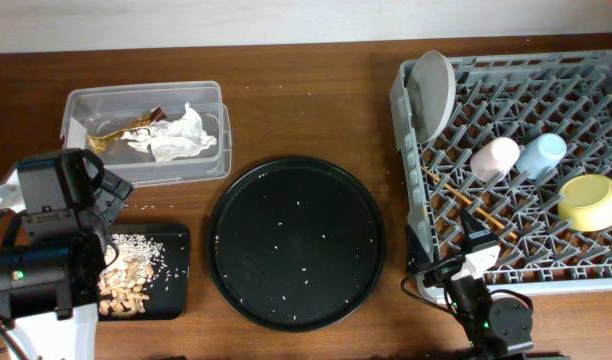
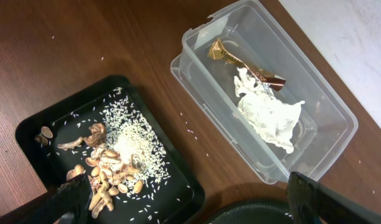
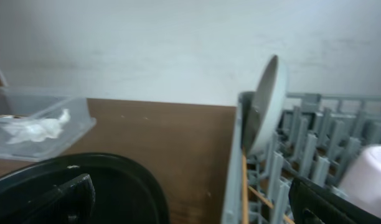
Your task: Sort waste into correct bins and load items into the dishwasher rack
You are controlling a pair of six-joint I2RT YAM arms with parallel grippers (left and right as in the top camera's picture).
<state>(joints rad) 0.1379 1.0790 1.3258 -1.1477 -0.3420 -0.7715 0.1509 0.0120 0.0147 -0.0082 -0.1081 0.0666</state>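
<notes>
The clear tub [image 1: 81,100] holds the white tissue [image 1: 183,135] and gold-brown foil wrapper [image 1: 121,131]; both show in the left wrist view, tissue [image 2: 268,115], wrapper [image 2: 243,64]. The small black tray [image 1: 176,270] holds rice and brownish scraps [image 2: 119,155]. The grey rack [image 1: 586,90] holds the grey plate [image 1: 433,92] on edge, pink cup [image 1: 494,158], blue cup [image 1: 541,155], yellow-green bowl [image 1: 591,200] and chopsticks [image 1: 466,200]. My left gripper [image 2: 190,205] is open and empty above the black tray's edge. My right gripper [image 3: 190,202] is open and empty by the rack's front left corner.
A large round black tray [image 1: 296,240] with stray rice grains lies in the middle of the brown table. A few grains lie loose on the wood. The right arm's wrist [image 1: 486,315] sits at the front edge below the rack.
</notes>
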